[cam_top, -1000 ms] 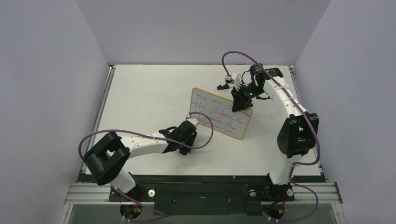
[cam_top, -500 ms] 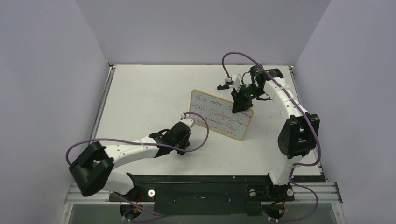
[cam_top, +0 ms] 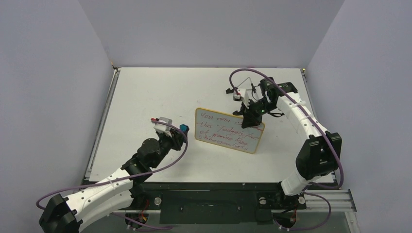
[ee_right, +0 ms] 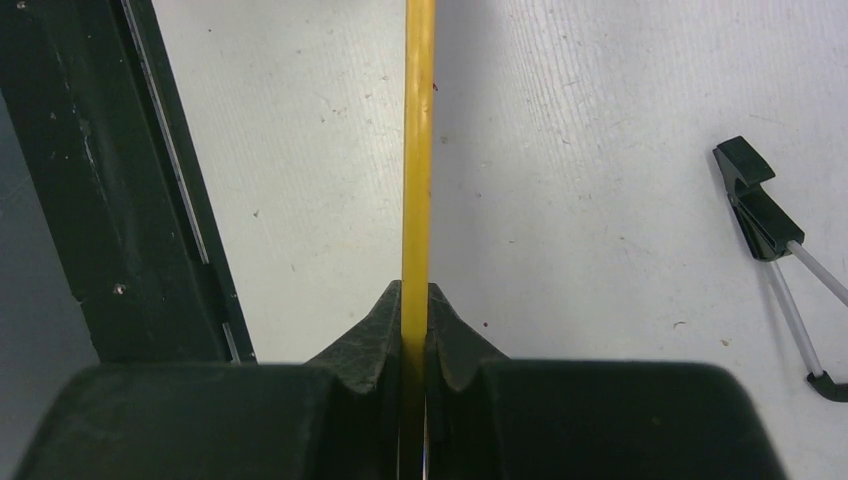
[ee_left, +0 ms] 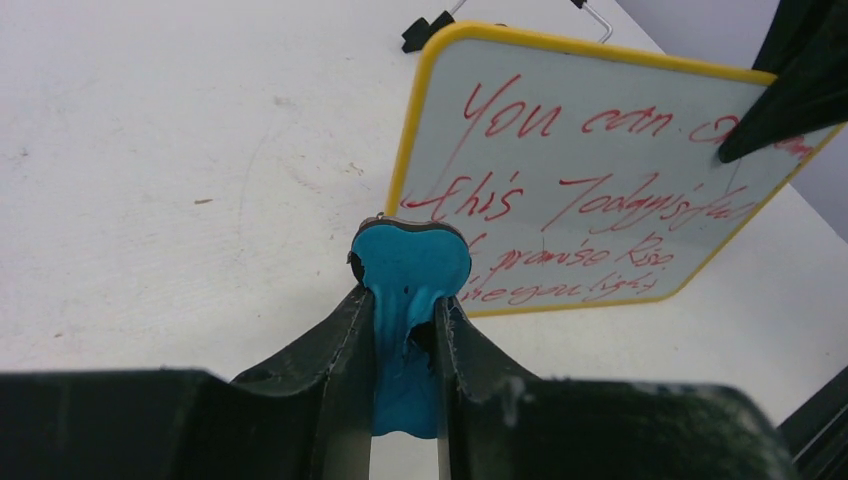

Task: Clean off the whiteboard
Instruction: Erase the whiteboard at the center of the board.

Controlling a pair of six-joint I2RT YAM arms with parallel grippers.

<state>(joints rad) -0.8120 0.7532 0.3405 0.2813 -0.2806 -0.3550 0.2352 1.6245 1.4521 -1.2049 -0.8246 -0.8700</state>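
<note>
The whiteboard (cam_top: 228, 130) has a yellow frame and red handwritten lines, and it is held tilted above the table. My right gripper (cam_top: 250, 118) is shut on its upper right edge; in the right wrist view the yellow frame (ee_right: 417, 150) runs straight up from between that gripper's (ee_right: 415, 298) jaws. My left gripper (cam_top: 179, 131) is shut on a blue eraser (cam_top: 183, 128) just left of the board. In the left wrist view the eraser (ee_left: 410, 262) bulges out above the left gripper (ee_left: 405, 305), close to the board's (ee_left: 600, 170) lower left corner.
The board's black foot with a wire stand (cam_top: 235, 89) lies on the table behind the board, also seen in the right wrist view as a black foot (ee_right: 755, 200). Grey walls enclose the white table (cam_top: 145, 97) on three sides. A black rail (ee_right: 120, 180) edges the table.
My left gripper closed on the blue eraser at the board's lower left, then lifted it. The right gripper shifted the board slightly toward the front.
</note>
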